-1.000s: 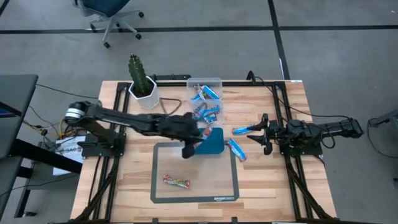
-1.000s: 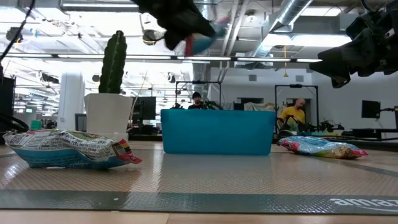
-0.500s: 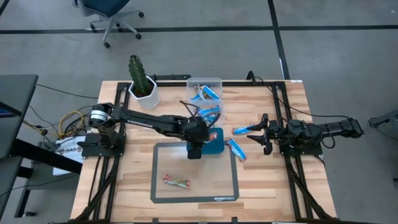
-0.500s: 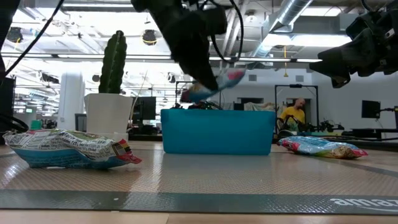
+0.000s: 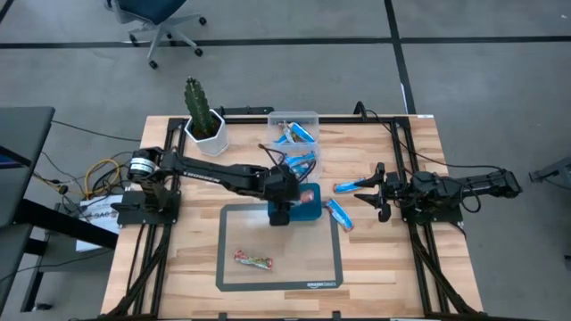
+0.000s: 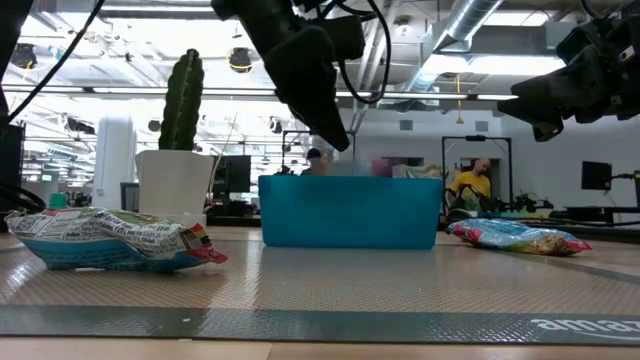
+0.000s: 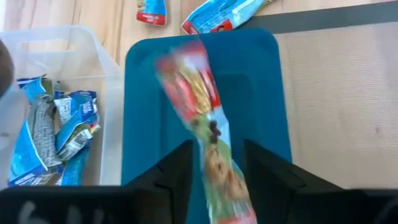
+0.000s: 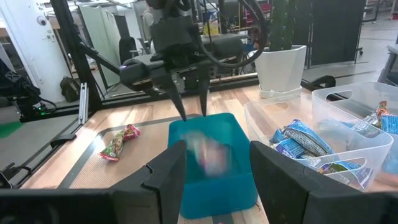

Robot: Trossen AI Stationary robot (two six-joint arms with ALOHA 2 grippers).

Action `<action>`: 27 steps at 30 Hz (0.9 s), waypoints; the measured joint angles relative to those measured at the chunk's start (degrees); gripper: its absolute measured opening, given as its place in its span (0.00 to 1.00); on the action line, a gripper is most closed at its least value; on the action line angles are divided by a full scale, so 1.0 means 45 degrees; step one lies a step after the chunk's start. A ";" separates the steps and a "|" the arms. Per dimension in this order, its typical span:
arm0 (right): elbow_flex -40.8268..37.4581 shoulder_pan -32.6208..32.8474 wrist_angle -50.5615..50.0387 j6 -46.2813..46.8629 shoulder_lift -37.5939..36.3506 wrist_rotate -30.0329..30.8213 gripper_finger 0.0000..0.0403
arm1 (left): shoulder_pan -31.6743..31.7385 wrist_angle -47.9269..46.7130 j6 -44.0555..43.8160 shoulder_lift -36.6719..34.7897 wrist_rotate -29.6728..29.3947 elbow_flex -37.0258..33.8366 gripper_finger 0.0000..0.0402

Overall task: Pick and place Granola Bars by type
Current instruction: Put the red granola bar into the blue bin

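Observation:
My left gripper (image 5: 284,209) hangs open over the teal tray (image 5: 310,210); its fingers (image 8: 183,112) point down at the tray. A multicoloured granola bar (image 7: 205,112) shows blurred below the fingers, loose, down inside the tray (image 8: 208,152), level with its rim (image 6: 385,165). Another multicoloured bar (image 5: 252,259) lies flat on the grey mat. Two blue bars (image 5: 348,187) (image 5: 339,214) lie on the wood near my right gripper (image 5: 368,193), which waits open at the table's right side. More blue bars (image 7: 56,130) fill the clear box (image 5: 294,143).
A potted cactus (image 5: 203,116) stands at the far left of the table. The clear box sits just beyond the tray. The grey mat (image 5: 281,267) covers the near middle. People show in the room behind the table (image 6: 470,185).
My left gripper has moved a little toward the table's right and come down over the teal tray with the multicoloured bar, then opened and let it go. The bar has dropped from the fingertips into the tray.

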 joint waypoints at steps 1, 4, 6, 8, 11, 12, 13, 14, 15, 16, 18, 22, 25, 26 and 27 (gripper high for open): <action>0.0000 0.0000 0.0001 0.0000 -0.0002 0.0000 0.42 | -0.0006 -0.0003 0.0005 0.0000 0.0008 0.0000 0.34; 0.0000 0.0003 -0.0001 0.0000 0.0000 0.0000 0.42 | -0.0001 0.0002 -0.0006 0.0000 -0.0012 0.0000 0.40; 0.0000 0.0004 -0.0002 0.0000 -0.0005 0.0000 0.42 | 0.0009 0.0006 -0.0101 -0.0004 -0.0038 0.0000 0.43; 0.0000 0.0002 0.0001 0.0000 0.0000 0.0000 0.42 | 0.0005 -0.0003 -0.0400 -0.0106 -0.0047 -0.0016 0.44; 0.0000 0.0000 -0.0002 0.0000 0.0000 0.0000 0.42 | 0.0004 0.0220 -0.1091 -0.0564 -0.0104 -0.0066 0.45; 0.0000 0.0004 0.0001 0.0000 -0.0004 0.0000 0.42 | 0.0004 0.0521 -0.1372 -0.0823 -0.0114 -0.0233 0.45; 0.0000 0.0001 -0.0001 0.0000 -0.0001 0.0000 0.42 | 0.0004 0.0855 -0.1659 -0.1108 -0.0140 -0.0458 0.45; 0.0000 0.0004 -0.0002 0.0000 0.0000 0.0000 0.42 | 0.0004 0.1238 -0.2000 -0.1442 -0.0214 -0.0785 0.45; 0.0000 0.0003 0.0000 0.0000 -0.0005 0.0000 0.42 | 0.0004 0.1703 -0.2391 -0.1777 -0.0262 -0.1192 0.45; 0.0000 0.0003 0.0000 0.0000 -0.0003 0.0000 0.42 | 0.0004 0.2237 -0.2801 -0.2125 -0.0297 -0.1637 0.45; 0.0000 0.0002 -0.0002 0.0002 -0.0003 0.0000 0.42 | -0.0019 0.3492 -0.3490 -0.2945 -0.0338 -0.2741 0.45; 0.0000 0.0004 -0.0002 0.0000 -0.0005 -0.0001 0.42 | -0.0277 0.6362 -0.4992 -0.4688 -0.0341 -0.5143 0.45; 0.0000 0.0005 -0.0002 0.0000 0.0000 -0.0004 0.42 | -0.0487 0.8097 -0.5936 -0.5881 -0.0323 -0.6890 0.45; 0.0000 0.0002 -0.0002 0.0000 -0.0003 0.0000 0.42 | -0.0556 0.8505 -0.6188 -0.6294 -0.0329 -0.7435 0.45; 0.0000 0.0005 -0.0002 0.0000 -0.0005 -0.0002 0.42 | -0.0631 0.8891 -0.6426 -0.6733 -0.0337 -0.7974 0.45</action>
